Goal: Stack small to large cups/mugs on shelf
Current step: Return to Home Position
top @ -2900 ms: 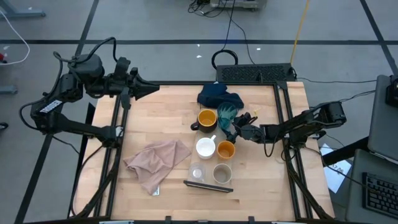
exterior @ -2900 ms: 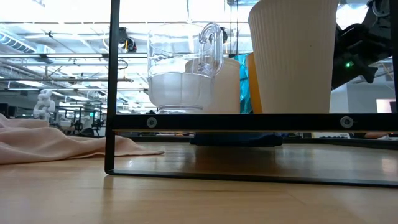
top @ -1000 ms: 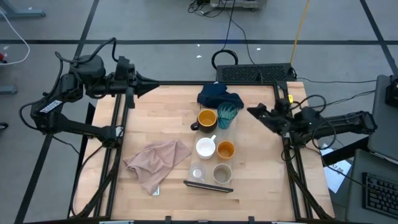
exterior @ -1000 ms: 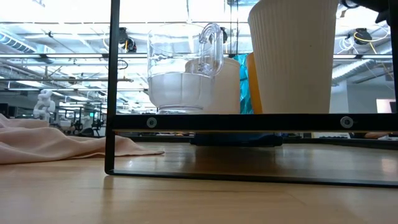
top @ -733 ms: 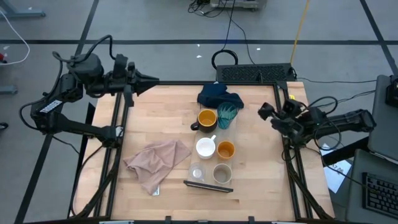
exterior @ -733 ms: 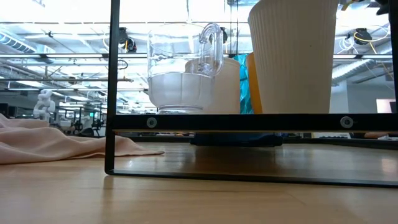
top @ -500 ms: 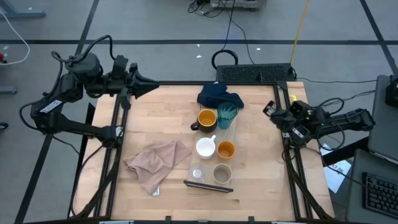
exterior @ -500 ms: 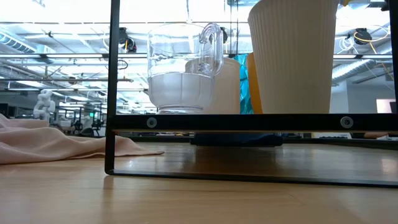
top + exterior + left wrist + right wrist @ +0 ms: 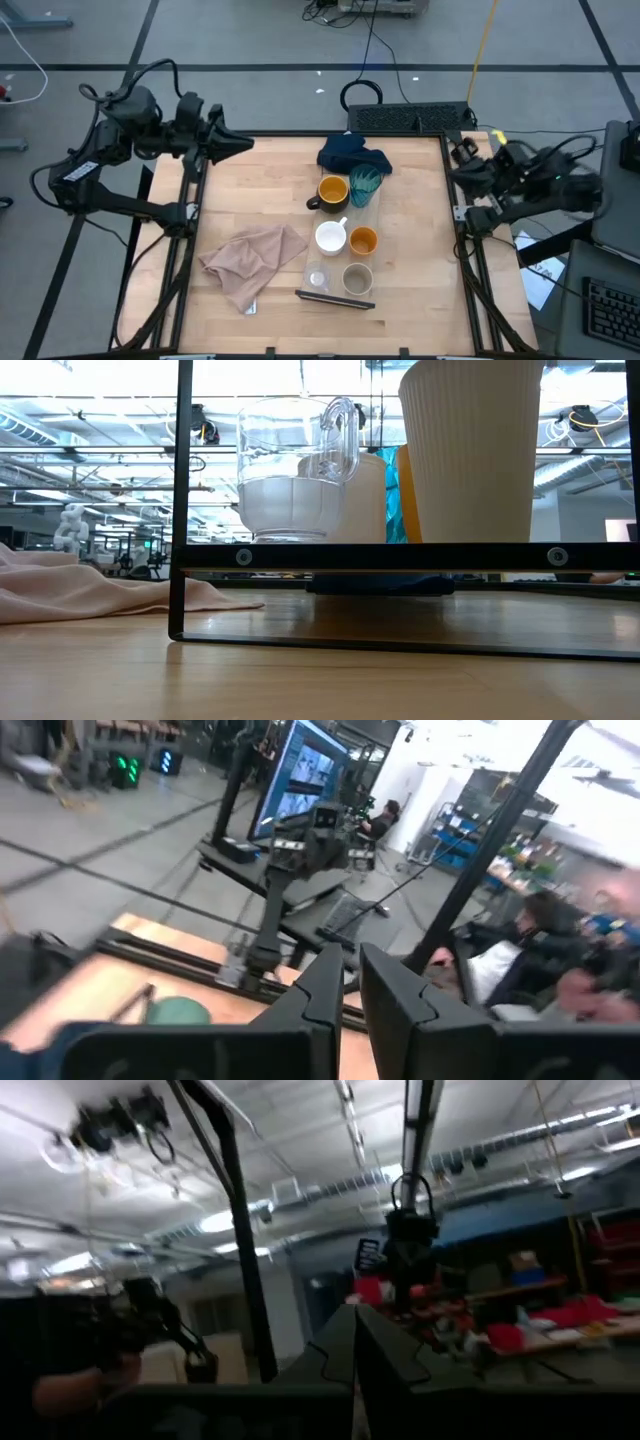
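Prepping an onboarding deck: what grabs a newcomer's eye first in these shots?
Six cups stand in pairs along the central shelf: tiny clear cup and beige cup by its dark strip, white mug and small orange cup next, dark yellow-lined mug and teal tumbler last. A crumpled pink cloth lies beside it; left gripper and right gripper sit out at the side edges of the table.

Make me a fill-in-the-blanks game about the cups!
The cups on the shelf number ____.
The dark mug is ____ inside.
In the high view, the pink cloth lies to the cups' ____.
The right gripper is by the table's ____ edge, away from the cups.
Missing words: six, yellow, left, right.
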Action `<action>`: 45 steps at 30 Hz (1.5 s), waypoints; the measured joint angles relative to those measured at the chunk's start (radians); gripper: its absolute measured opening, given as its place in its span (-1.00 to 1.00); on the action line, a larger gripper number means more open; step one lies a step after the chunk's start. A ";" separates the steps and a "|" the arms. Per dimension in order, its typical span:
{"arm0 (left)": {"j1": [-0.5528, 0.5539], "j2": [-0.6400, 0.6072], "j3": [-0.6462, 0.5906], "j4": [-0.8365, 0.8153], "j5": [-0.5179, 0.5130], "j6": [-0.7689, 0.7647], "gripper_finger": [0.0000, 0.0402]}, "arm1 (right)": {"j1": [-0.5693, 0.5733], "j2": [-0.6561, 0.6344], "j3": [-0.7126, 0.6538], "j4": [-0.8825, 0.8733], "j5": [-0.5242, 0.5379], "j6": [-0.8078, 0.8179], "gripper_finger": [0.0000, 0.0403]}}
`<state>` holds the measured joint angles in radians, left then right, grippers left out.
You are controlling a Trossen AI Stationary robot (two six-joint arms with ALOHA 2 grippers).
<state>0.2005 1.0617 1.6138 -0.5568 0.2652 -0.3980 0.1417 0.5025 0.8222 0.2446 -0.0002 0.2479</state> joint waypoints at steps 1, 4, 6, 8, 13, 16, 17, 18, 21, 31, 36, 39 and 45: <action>0.000 -0.007 0.000 -0.005 -0.005 0.027 -0.82 | 0.000 0.009 0.053 -0.077 0.002 -0.018 -1.00; 0.000 -0.025 0.000 -0.034 -0.034 0.119 -0.82 | 0.000 0.046 0.195 -0.254 0.008 -0.079 -1.00; 0.000 -0.040 0.000 -0.107 -0.086 0.168 -0.83 | 0.000 0.070 0.281 -0.393 0.050 -0.101 -1.00; 0.000 -0.058 0.000 -0.187 -0.120 0.206 -0.89 | 0.000 0.091 0.357 -0.563 0.108 -0.106 -1.00; 0.000 -0.078 0.000 -0.314 -0.107 0.265 -0.97 | 0.000 0.122 0.418 -0.784 0.208 -0.155 -1.00; 0.000 -0.076 -0.003 -0.344 -0.078 0.299 -0.98 | 0.000 0.125 0.390 -0.842 0.210 -0.260 -1.00; 0.000 -0.076 -0.014 -0.340 -0.075 0.306 -0.99 | 0.000 0.126 0.375 -0.859 0.214 -0.268 -1.00; 0.000 -0.082 -0.031 -0.322 -0.074 0.312 -0.98 | 0.000 0.128 0.357 -0.863 0.220 -0.256 -1.00; 0.000 -0.131 -0.133 -0.166 -0.048 0.315 -0.98 | 0.000 0.125 0.311 -0.851 0.238 -0.165 -1.00; -0.001 -0.436 -0.643 0.311 -0.036 0.185 -0.98 | 0.000 0.114 0.284 -0.806 0.236 -0.136 -1.00; -0.001 -0.502 -0.816 0.365 -0.025 0.150 -0.99 | 0.000 0.113 0.283 -0.891 0.236 -0.117 -1.00; -0.001 -0.504 -0.908 0.459 -0.027 0.100 -0.98 | 0.000 0.110 0.256 -0.851 0.235 -0.160 -1.00; -0.001 -0.506 -1.020 0.682 -0.058 0.051 -0.98 | 0.000 0.079 0.051 -0.564 0.232 -0.244 -1.00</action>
<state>0.1993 0.5556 0.5942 0.1256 0.2070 -0.3472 0.1413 0.5815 0.8731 -0.3191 0.2319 0.0035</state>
